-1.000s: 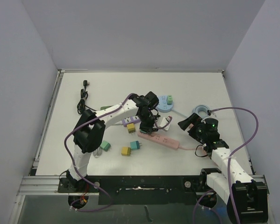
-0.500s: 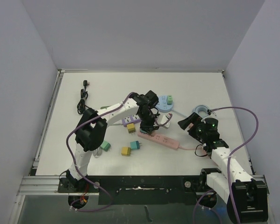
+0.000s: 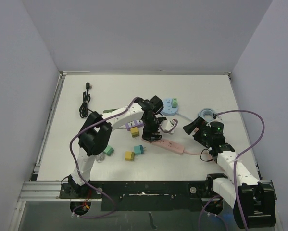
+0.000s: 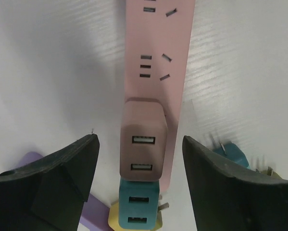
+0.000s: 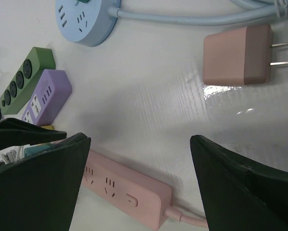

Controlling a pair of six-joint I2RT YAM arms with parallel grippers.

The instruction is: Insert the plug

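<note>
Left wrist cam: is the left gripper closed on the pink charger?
No: the fingers of the left gripper stand clear on both sides of the pink charger, gaps visible.

In the left wrist view the pink power strip (image 4: 159,48) runs off the top edge, its near end hidden under the pink USB adapter (image 4: 144,139). The teal adapter (image 4: 135,209) below is cut by the bottom edge. From above, the left gripper (image 3: 151,136) covers that spot; how deep the prongs sit cannot be told

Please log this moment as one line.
pink two-port USB charger: seated on pink power strip | left gripper: open, astride it, not touching | right gripper: open, empty
</note>
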